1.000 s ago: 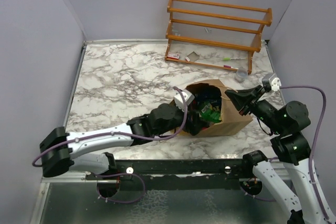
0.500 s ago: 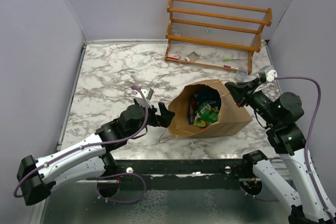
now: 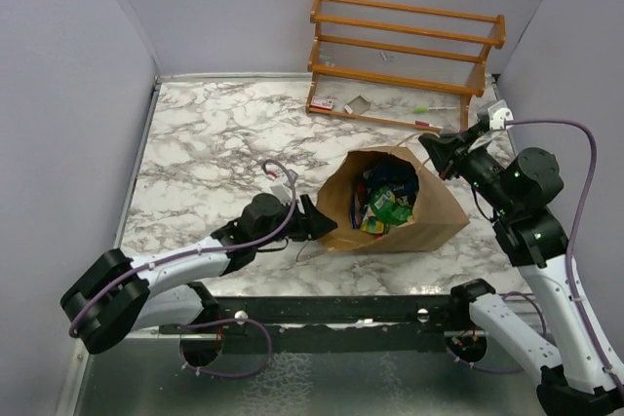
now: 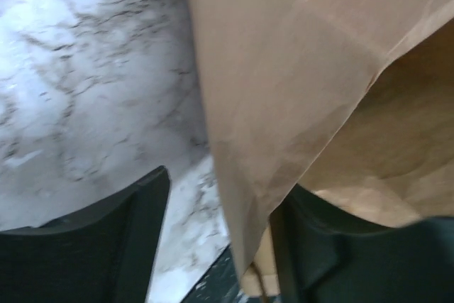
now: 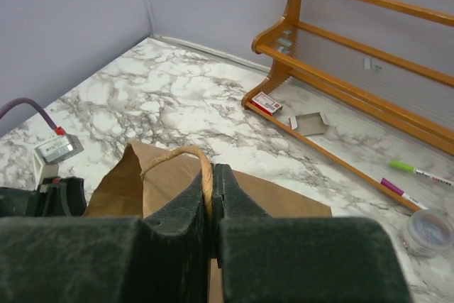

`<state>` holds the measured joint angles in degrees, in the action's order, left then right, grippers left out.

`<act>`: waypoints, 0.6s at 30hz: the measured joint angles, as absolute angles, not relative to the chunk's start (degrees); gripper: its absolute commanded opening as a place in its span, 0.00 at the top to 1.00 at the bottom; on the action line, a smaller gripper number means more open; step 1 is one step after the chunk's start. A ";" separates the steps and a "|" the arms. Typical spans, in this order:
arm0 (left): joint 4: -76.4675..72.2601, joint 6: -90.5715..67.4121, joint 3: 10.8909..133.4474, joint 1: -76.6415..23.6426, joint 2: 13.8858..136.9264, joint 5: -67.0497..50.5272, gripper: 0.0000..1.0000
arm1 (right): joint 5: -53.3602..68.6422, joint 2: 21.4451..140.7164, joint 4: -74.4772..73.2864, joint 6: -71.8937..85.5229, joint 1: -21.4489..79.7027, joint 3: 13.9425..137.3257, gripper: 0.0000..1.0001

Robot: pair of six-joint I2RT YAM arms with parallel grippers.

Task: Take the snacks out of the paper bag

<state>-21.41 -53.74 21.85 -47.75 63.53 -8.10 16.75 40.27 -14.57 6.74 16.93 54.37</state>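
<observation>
R tool (image 5: pixel 211 175) clamps string handle (image 5: pixel 174 152) of tall brown paper bag (image 3: pixel 434 213); L tool (image 4: pixel 220 207) agape astride rim; next prob: grab shiny packets (image 3: pixel 386 205).

The left arm (image 3: pixel 185 262) lies low and reaches forward and to the right. The left gripper (image 3: pixel 317 221) has its two fingers (image 4: pixel 138 239) spread wide apart. The right arm (image 3: pixel 531 231) stands tall and bends over to the left. The right gripper (image 3: pixel 435 155) squeezes its fingers tight together on the string handle (image 5: pixel 206 172) of the paper bag (image 5: pixel 273 200).
</observation>
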 measured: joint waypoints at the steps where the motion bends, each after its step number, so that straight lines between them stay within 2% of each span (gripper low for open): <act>1: -23.18 -54.43 22.09 -47.77 64.69 -8.86 0.53 | 16.53 40.82 -14.66 6.50 16.93 54.87 0.98; 6: -30.52 -56.77 26.35 -50.04 72.25 -10.52 0.61 | 15.42 47.16 -16.97 4.14 16.93 61.65 0.98; 13: -40.27 -57.82 37.47 -55.90 86.52 -11.42 0.63 | 14.22 58.13 -21.82 -0.60 16.93 73.43 0.98; 15: -42.22 -58.04 39.59 -56.77 89.95 -11.62 0.61 | 14.33 59.86 -23.55 -1.56 16.82 75.09 0.98; 18: -42.46 -57.76 40.01 -57.12 91.44 -11.55 0.52 | 16.25 60.73 -25.10 -2.20 16.80 76.01 0.98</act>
<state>-42.46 -57.76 40.01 -57.12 91.44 -11.55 16.25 60.73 -25.10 -2.20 16.80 76.01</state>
